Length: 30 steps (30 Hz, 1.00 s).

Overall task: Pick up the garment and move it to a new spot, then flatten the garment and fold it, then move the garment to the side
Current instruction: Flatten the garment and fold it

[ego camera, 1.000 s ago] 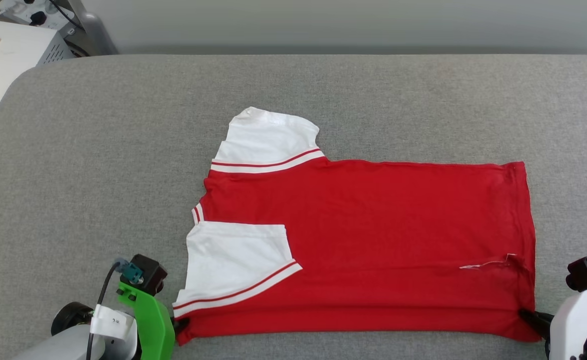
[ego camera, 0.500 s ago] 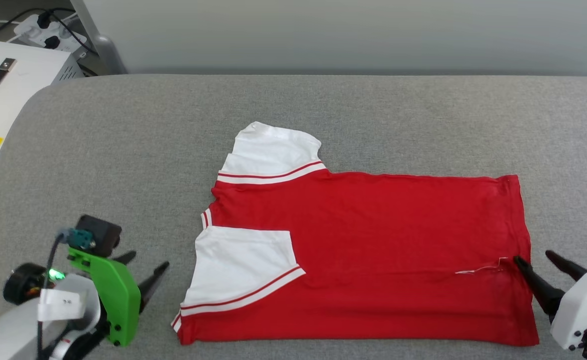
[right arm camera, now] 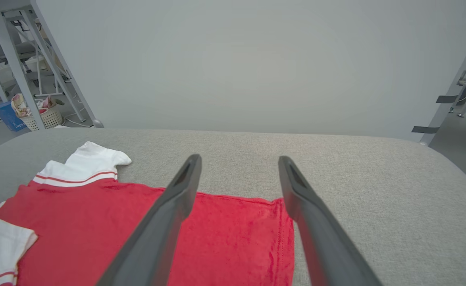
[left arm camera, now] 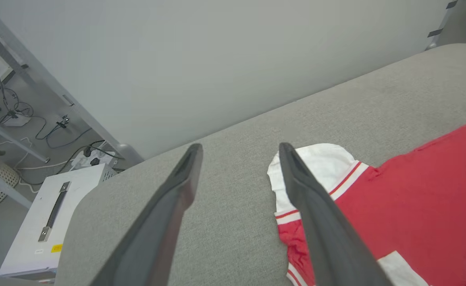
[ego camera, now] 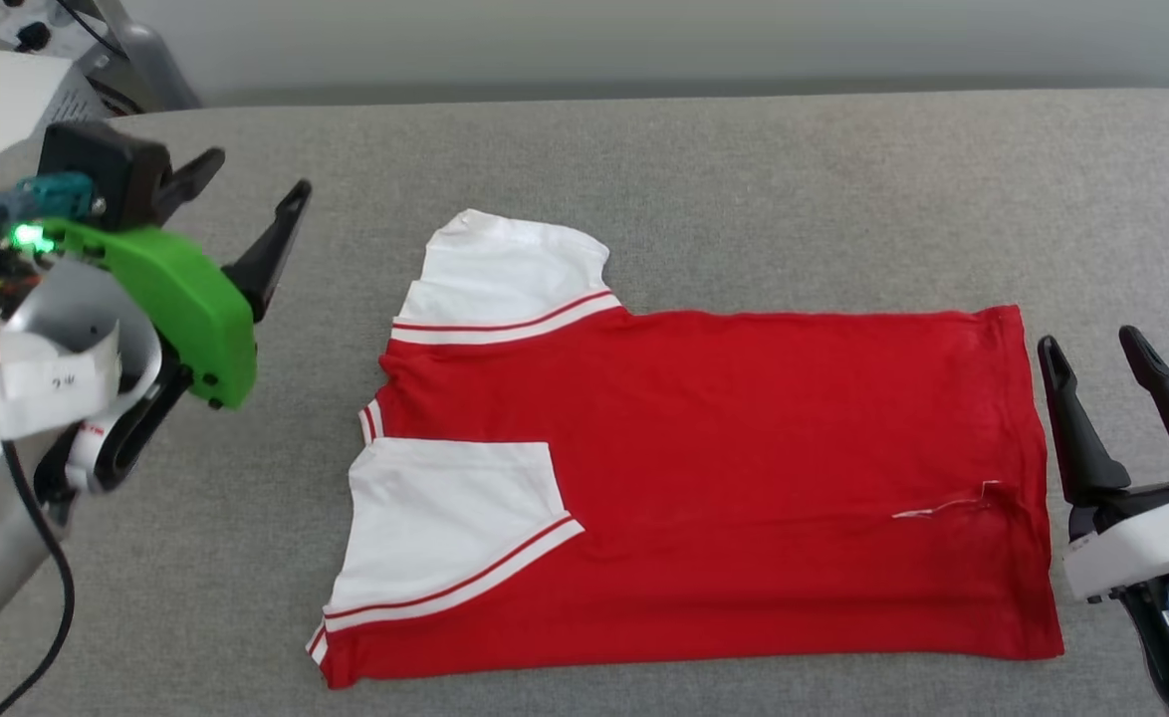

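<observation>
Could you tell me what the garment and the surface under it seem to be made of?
The garment: thin matte knit, probably cotton jersey; it lies limp with fine wrinkles. The surface: grey matte woven fabric, likely padded; speckled weave, rounded edges.

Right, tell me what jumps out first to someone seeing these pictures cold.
The red garment with white sleeves lies flat on the grey table, near sleeve folded onto the body. The left gripper, by a bright green bracket, hovers open off the collar end; the right gripper stands open beside the hem.
</observation>
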Tool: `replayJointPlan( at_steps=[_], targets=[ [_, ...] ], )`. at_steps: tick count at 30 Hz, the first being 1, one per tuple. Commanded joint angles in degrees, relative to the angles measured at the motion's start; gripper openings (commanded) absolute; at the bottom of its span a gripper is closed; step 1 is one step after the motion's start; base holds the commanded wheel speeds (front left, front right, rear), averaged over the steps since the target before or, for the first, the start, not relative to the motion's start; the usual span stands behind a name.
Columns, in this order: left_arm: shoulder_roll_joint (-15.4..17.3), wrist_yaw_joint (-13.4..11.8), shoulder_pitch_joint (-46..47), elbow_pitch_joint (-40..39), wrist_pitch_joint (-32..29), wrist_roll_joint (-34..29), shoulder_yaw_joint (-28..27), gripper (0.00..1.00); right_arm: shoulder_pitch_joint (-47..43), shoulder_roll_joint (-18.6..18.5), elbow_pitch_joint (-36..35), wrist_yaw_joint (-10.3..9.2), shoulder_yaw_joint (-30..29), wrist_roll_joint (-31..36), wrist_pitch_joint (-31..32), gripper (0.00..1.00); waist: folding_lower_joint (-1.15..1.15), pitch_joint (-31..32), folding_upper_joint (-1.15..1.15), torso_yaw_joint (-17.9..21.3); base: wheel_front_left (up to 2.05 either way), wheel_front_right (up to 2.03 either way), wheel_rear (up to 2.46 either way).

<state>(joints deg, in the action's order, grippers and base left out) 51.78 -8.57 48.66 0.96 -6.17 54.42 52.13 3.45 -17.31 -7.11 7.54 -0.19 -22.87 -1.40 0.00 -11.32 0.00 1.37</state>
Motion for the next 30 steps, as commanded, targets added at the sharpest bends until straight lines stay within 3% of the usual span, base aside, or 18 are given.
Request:
replayJointPlan(
  at_steps=[1,5,10,14,20,30],
  targets=[
    [-1.7,0.9,2.2,1.2,-0.6,-0.2,-0.1,1.0,1.1,0.6,-0.7,-0.05,0.0,0.6,-0.6,1.0,0.0,-3.4,0.0,1.9,0.0,0.0,0.0],
    [-5.9,4.5,8.8,7.0,-5.0,0.8,0.2,1.0,2.3,2.1,-2.2,-0.05,0.5,1.7,-1.9,1.0,0.0,-7.0,0.0,3.4,0.0,0.0,0.0],
    [-10.0,9.9,16.6,16.1,-15.6,3.4,2.3,1.0,5.0,2.5,-2.9,-0.05,2.2,2.2,-2.9,1.0,0.0,-11.4,0.0,5.4,0.0,0.0,0.0],
    [-13.3,12.6,21.6,22.9,-24.0,5.9,3.8,1.0,7.9,1.7,-2.3,-0.05,3.9,1.9,-3.3,1.0,0.0,-14.6,0.0,6.6,0.0,0.0,0.0],
    [-16.1,14.6,25.8,31.1,-33.2,7.5,6.6,1.0,11.5,1.5,-1.1,-0.05,5.8,1.3,-4.5,1.0,0.0,-18.0,0.0,8.5,0.0,0.0,0.0],
    [-16.8,15.8,26.0,38.6,-36.8,7.2,10.4,1.0,14.6,0.6,2.2,-0.05,8.5,0.7,-6.4,1.0,0.0,-20.5,0.0,10.1,0.0,0.0,0.0]
  ],
)
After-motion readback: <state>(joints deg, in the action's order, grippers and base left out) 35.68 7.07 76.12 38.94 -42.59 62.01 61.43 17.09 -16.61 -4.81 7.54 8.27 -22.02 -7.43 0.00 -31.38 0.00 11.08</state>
